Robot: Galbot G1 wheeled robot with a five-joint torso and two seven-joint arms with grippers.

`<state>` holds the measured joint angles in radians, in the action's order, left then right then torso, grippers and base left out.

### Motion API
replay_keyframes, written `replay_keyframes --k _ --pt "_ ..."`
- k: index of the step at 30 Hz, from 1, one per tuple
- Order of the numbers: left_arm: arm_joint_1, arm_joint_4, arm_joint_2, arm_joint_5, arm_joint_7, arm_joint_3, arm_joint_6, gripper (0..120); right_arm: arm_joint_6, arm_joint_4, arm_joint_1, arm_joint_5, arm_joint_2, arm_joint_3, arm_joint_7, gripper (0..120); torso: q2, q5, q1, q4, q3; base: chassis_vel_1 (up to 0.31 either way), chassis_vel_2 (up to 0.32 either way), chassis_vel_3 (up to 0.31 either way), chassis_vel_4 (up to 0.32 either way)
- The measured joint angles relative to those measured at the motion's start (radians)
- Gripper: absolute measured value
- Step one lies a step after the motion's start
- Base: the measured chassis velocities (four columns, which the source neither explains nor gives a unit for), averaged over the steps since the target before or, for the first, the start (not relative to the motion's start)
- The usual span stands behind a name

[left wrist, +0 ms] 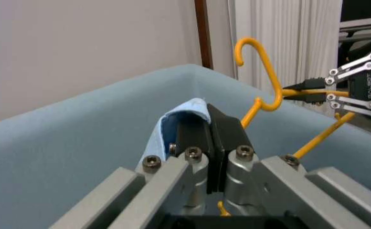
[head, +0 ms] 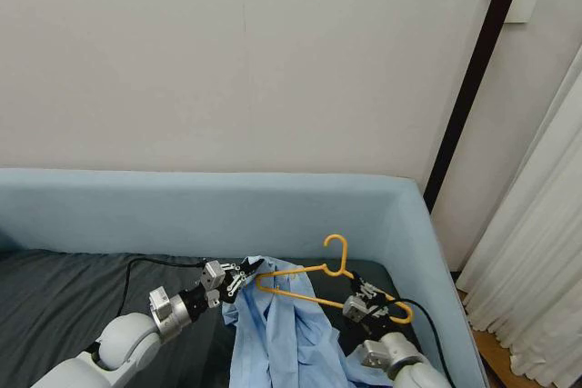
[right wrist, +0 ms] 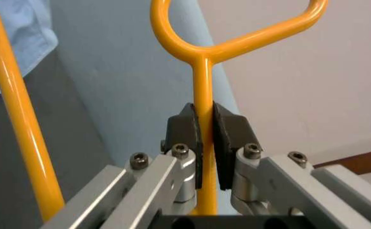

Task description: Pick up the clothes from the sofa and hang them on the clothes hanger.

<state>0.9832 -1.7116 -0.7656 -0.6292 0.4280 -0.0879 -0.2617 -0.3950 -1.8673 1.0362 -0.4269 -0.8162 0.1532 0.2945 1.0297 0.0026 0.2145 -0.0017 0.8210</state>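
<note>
Left gripper (head: 245, 273): I see it pinched shut on a corner of the blue shirt (head: 282, 333).
Right gripper (head: 368, 300): squeezed tight on the yellow hanger (right wrist: 202, 81).
Shirt: hangs from the left gripper, over the right end of the sofa (head: 182, 211) seat.
Around: white curtain (head: 536, 270) near the sofa's right corner.

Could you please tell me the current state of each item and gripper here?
blue shirt: bunched, hanging down, one fold pinched.
orange hanger: held up over the shirt, hook upward.
left gripper: shut on a fold of the blue shirt.
right gripper: shut on the orange hanger's wire.
</note>
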Motion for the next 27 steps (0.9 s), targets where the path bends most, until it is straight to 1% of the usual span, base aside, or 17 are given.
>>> replay_keyframes --k 2,5,8,10,11,14,17,20,21,24,27 --pt "0.0 -0.007 -0.004 -0.003 -0.001 0.007 0.003 0 0.0 -0.006 0.001 0.001 -0.004 -0.002 0.012 5 0.0 -0.0001 0.0 0.0001 0.0 0.0 0.0 0.0 0.0" --pt "0.011 -0.035 -0.006 -0.004 -0.005 0.021 0.012 0 -0.016 0.009 -0.008 -0.007 -0.053 0.014 0.036 5 0.0 0.0001 0.0 0.0005 0.0 0.0 0.0 0.0 0.0" --pt "0.016 -0.049 -0.007 -0.004 -0.008 0.025 0.015 0 -0.02 0.024 -0.015 -0.01 -0.074 0.028 0.046 5 0.0 0.0001 0.0 0.0005 0.0 0.0 0.0 0.0 0.0" --pt "0.021 -0.067 -0.007 -0.005 -0.012 0.027 0.018 0 -0.019 0.061 -0.028 -0.013 -0.109 0.049 0.065 5 0.0 0.0001 0.0 0.0004 0.0 0.0 0.0 0.0 0.0" --pt "0.021 -0.067 -0.007 -0.005 -0.012 0.027 0.018 0 -0.019 0.061 -0.028 -0.013 -0.109 0.049 0.065 5 0.0 0.0001 0.0 0.0004 0.0 0.0 0.0 0.0 0.0" --pt "0.021 -0.072 -0.004 -0.005 -0.014 0.026 0.017 0 -0.007 0.087 -0.038 -0.017 -0.145 0.075 0.082 5 0.0 0.0 0.0 0.0005 0.0 0.0 0.0 0.0 0.0" --pt "0.019 -0.069 -0.001 -0.004 -0.014 0.023 0.014 0 0.003 0.094 -0.039 -0.025 -0.157 0.084 0.087 5 0.0 0.0 0.0 0.0004 0.0 0.0 0.0 0.0 0.0" --pt "0.016 -0.058 0.005 0.003 -0.013 0.015 0.004 0 0.06 0.117 -0.041 -0.052 -0.169 0.094 0.103 5 0.0 -0.0001 0.0 0.0002 0.0 0.0 0.0 0.0 0.0" --pt "0.016 -0.058 0.005 0.003 -0.013 0.015 0.004 0 0.06 0.117 -0.041 -0.052 -0.169 0.094 0.103 5 0.0 -0.0001 0.0 0.0002 0.0 0.0 0.0 0.0 0.0" --pt "0.016 -0.054 0.011 0.007 -0.012 0.012 0.0 0 0.131 0.136 -0.046 -0.076 -0.181 0.095 0.122 5 0.0 -0.0001 0.0 0.0003 0.0 0.0 0.0 0.0 0.0" --pt "0.016 -0.047 0.017 0.009 -0.008 0.006 -0.005 0 0.155 0.137 -0.047 -0.1 -0.183 0.086 0.123 5 0.0 -0.0001 0.0 0.0004 0.0 0.0 0.0 0.0 0.0"
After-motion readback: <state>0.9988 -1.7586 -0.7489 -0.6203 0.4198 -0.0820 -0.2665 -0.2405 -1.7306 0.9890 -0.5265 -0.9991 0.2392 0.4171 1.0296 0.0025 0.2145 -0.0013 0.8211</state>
